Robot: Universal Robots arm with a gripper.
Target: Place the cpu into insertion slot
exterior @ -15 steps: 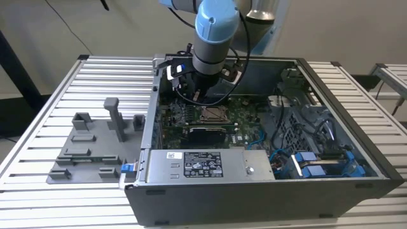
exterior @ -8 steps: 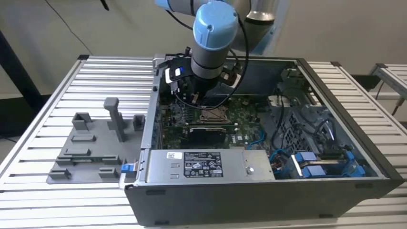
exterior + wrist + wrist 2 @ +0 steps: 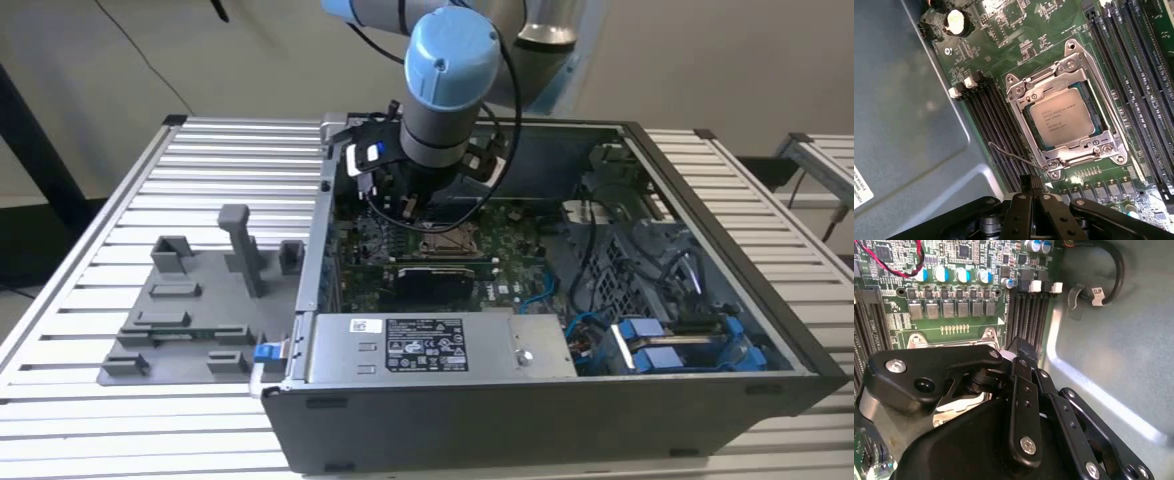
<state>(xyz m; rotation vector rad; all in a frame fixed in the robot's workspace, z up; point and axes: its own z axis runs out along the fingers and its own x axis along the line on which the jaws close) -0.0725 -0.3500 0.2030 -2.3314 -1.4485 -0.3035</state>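
Silvery-tan cpu (image 3: 1064,118) lying flat, seated inside shiny-framed insertion slot (image 3: 1030,91) (thin wire lever (image 3: 1011,155) jutting out)

Figure: We view a counter (image 3: 200,160) of pale ribbed metal slats. Directly on it rest an open dark-grey computer case (image 3: 534,410) and, just beside it on the exterior view's left, a flat grey fixture plate (image 3: 187,310) bearing upright blocks.

A white tag (image 3: 1097,291) bearing one short word in black capitals wraps the black cable (image 3: 1117,270) just beside the motherboard (image 3: 981,326). The cpu (image 3: 1064,119), lying inside the insertion slot (image 3: 1089,145) on the motherboard, carries several lines of fine grey print. A black label (image 3: 427,345) with white print and symbols sits on the metal box (image 3: 497,342) near the motherboard.
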